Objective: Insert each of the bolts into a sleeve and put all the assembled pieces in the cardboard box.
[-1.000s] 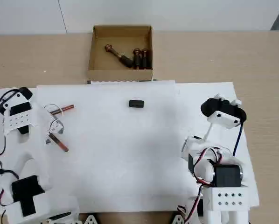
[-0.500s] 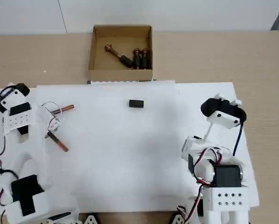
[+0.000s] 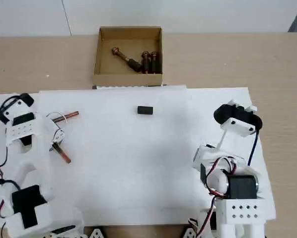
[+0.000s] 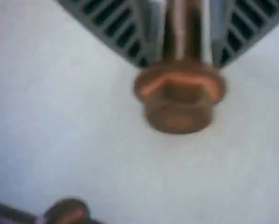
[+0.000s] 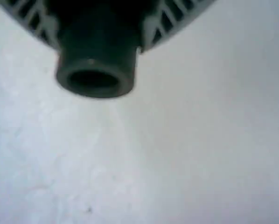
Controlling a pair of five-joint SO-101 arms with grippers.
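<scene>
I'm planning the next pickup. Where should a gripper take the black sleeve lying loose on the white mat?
Probably at mid-length, from straight above. The sleeve lies flat on the mat, long side across the high view; a grip closing over its narrow width would leave both ends open.

1. Left end effector (image 4: 181, 58): two grey ribbed plastic fingers (image 4: 109, 25), closed from either side on the shank of item 2.

2. Copper-coloured metal bolt with a hexagonal flanged head (image 4: 179, 100): the shank is clamped between the fingers. The head sticks out past the fingertips, over item 3. Whether it touches the sheet cannot be told.

3. White, faintly textured sheet (image 4: 60, 121): the surface beneath everything listed.

4. Second copper-coloured bolt head (image 4: 65, 211): rounded, partly in frame, resting on the sheet well apart from item 2.

5. Dark strip (image 4: 9, 211): just beside item 4, too blurred to identify.
</scene>
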